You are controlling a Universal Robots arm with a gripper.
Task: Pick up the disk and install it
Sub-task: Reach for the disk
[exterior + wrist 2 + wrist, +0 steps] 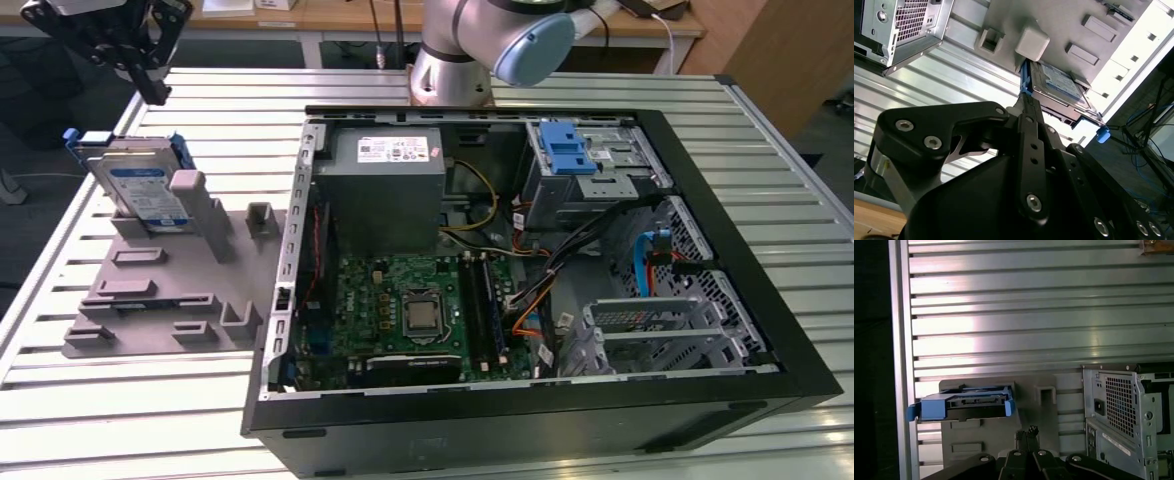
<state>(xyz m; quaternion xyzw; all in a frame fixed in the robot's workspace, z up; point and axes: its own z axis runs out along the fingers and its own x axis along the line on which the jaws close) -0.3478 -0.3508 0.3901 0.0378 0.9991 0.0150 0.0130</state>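
**A:** Item one: gripper (155, 92). Condition?

**B:** Fingers (1027, 432) together, nothing between them. It hangs over the slatted surface (120, 420) at the exterior view's left, near the disk but clear of it.

**A:** Item two: disk (140, 185). Location?

**B:** Standing tilted in the grey holder (160, 290), on the exterior view's left, beside the open computer case (534, 425). It has a silver body, a white-and-blue label and a blue carrier frame round its edges. Not yet lifted and not touched.

**A:** Step in hand?

**B:** By my judgement, the approach for the pick.

**A:** Handling notes?

**B:**
- The fingers would need to part wider than the disk is thick before they reach it. If they come in closed, they would strike the top edge.
- The wrist should match the disk's lean, so both fingers meet its flat faces squarely.
- A grip at the middle of the upper edge would stop the disk swinging.
- The holder's upright posts stand close against the disk, so the fingers should stay off them.
- The blue frame is plastic and looks liable to flex, so firm pressure would do better than hard pressure.
- The disk should be drawn out along the holder's slope. A straight vertical pull could bind it.
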